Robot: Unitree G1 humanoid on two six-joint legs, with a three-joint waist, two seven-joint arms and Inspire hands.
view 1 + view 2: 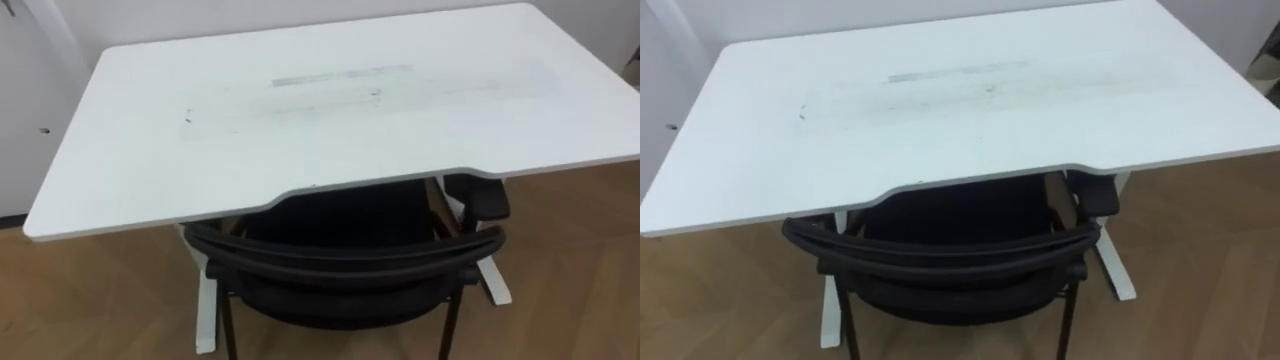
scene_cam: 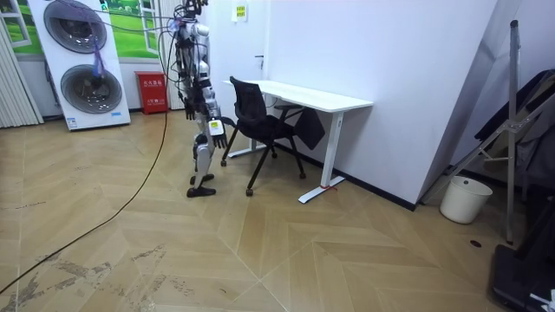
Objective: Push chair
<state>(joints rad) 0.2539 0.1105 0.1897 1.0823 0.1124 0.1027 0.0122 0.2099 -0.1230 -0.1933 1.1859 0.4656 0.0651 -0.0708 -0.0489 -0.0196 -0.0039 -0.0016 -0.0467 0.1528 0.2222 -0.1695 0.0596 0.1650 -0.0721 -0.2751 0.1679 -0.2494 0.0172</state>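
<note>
Straight ahead of the robot: black office chair [image 1: 340, 262], backrest broadside, seat half under the white counter [image 1: 300, 120]. Right robot hand [image 2: 217, 130] hangs just behind it; grip state indiscernible.

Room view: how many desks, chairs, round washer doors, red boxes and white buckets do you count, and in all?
desk: 1
chair: 1
round washer doors: 2
red box: 1
white bucket: 1
Total: 6

Black chair [image 1: 340, 262], white desk [image 1: 320, 110], tan wooden floor [image 1: 90, 300].
</note>
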